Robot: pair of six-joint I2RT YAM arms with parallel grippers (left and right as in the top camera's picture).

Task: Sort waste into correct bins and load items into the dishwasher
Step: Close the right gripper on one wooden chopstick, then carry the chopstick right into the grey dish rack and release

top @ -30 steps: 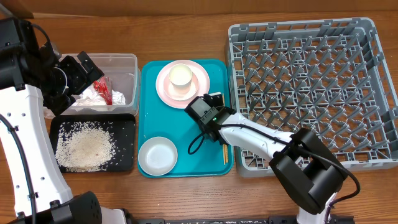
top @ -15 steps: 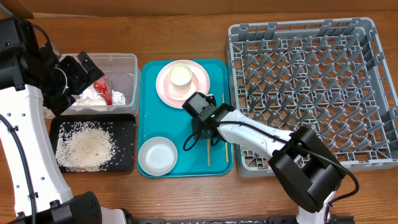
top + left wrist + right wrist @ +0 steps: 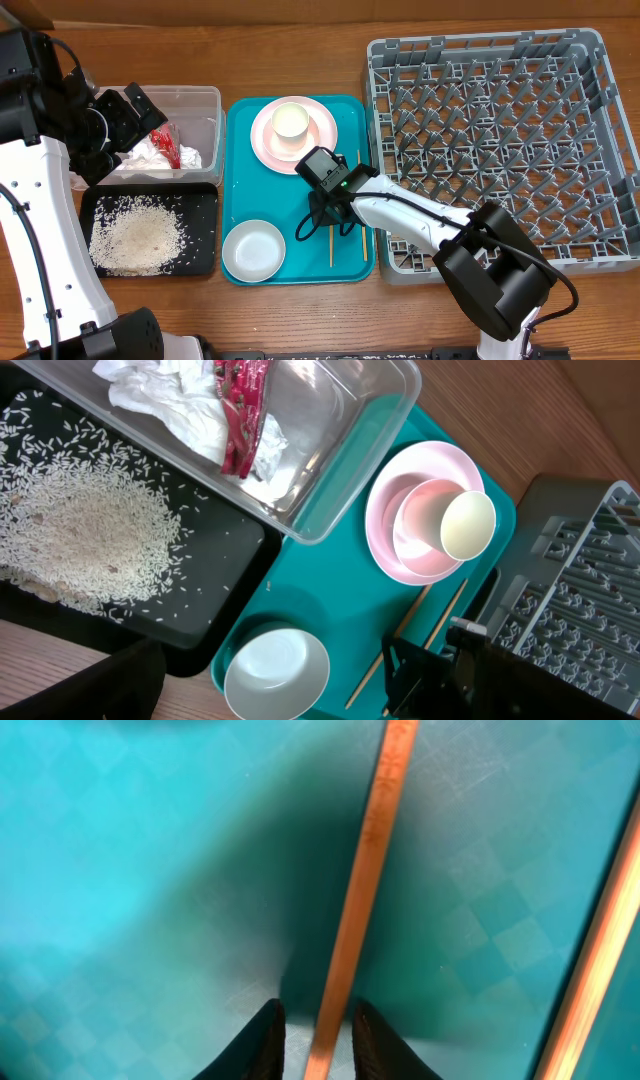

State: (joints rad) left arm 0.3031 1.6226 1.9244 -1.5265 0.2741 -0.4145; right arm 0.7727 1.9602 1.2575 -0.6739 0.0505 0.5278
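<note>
Right gripper (image 3: 318, 1032) narrow astride a chopstick (image 3: 362, 900), grip uncertain.
Left gripper (image 3: 138, 112), wide, hovers over far-left clear tub (image 3: 205, 95) holding napkin (image 3: 150, 155) and wrapper (image 3: 168, 142); black tray (image 3: 205, 230) holds rice (image 3: 135, 235); plate (image 3: 325, 135), cup (image 3: 289, 121), bowl (image 3: 253, 249) share the teal tray (image 3: 290, 200).

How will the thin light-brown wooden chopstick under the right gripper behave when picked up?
The thin light-brown wooden chopstick looks straight and slender, so probably stiff and very light. Lying flat on the smooth teal plastic tray, it may skid or roll if nudged. The right gripper straddles a very narrow stick, so an off-centre close could twist it.
</note>
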